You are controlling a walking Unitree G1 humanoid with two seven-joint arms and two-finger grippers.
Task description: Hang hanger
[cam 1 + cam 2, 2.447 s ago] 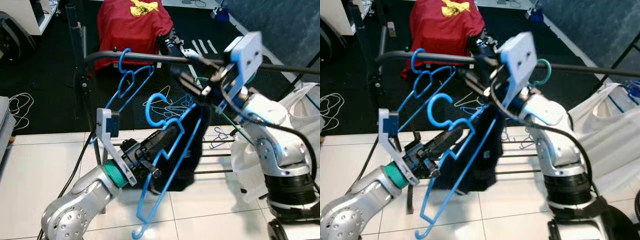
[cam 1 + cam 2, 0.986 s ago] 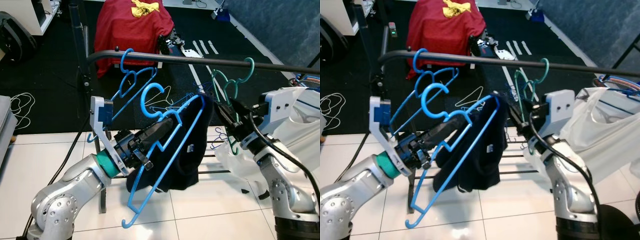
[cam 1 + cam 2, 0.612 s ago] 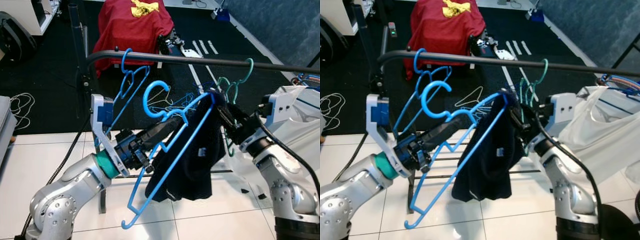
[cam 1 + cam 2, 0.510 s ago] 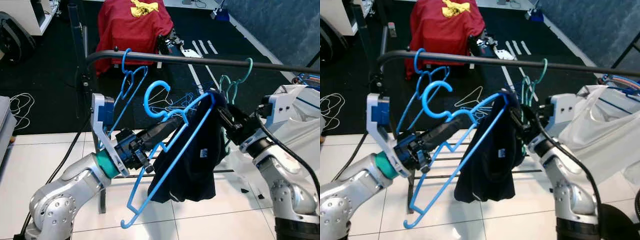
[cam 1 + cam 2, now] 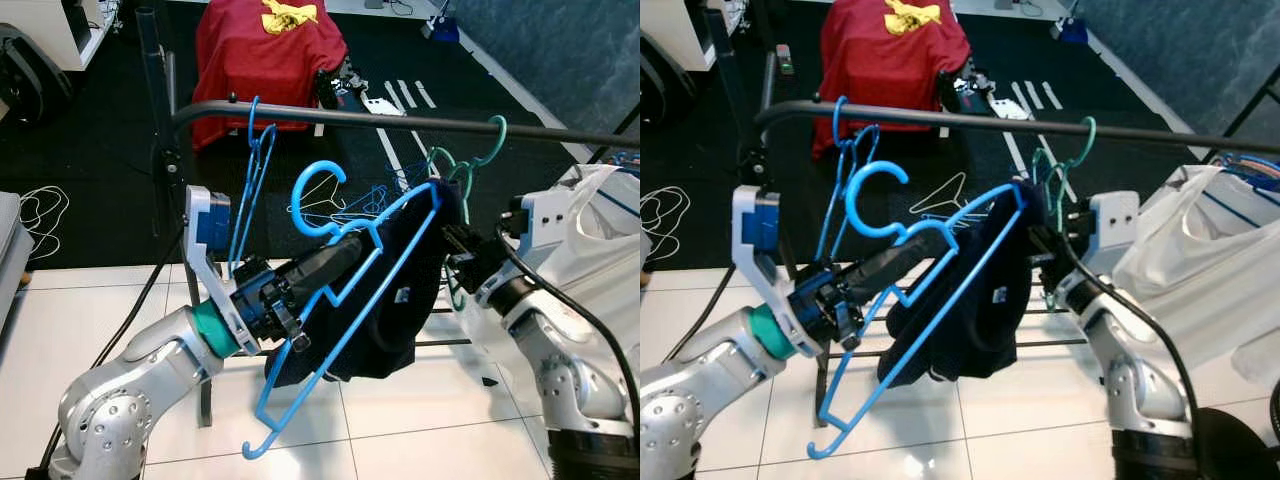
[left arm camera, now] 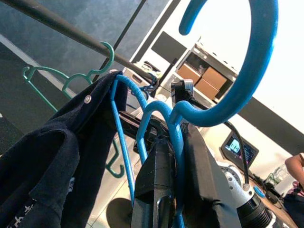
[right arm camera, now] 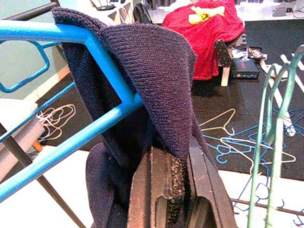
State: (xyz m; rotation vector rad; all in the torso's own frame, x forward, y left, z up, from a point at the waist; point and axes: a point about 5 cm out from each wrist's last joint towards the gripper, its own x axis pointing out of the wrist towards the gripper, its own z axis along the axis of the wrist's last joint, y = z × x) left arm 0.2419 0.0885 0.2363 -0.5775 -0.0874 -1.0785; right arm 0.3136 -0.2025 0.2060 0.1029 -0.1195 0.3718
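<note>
Left gripper [image 5: 335, 262]: clenched on the neck of the big blue hanger [image 5: 345, 300], just under its hook, held tilted below the dark rail [image 5: 400, 121].
Right gripper [image 7: 176, 183]: fingers pinched on a fold of the navy garment [image 5: 405, 290] at the hanger's far shoulder.
Garment: one, draped over that shoulder and hanging down between the two arms.
Hangers: three counted: the held one, a second blue hanger [image 5: 250, 170] and a green hanger [image 5: 470, 170], both hooked on the rail; loose ones on the dark floor are too tangled to count.
Hidden: the garment's lower hem folds behind the hanger's bar.
Behind: a red cloth [image 5: 265, 45].
</note>
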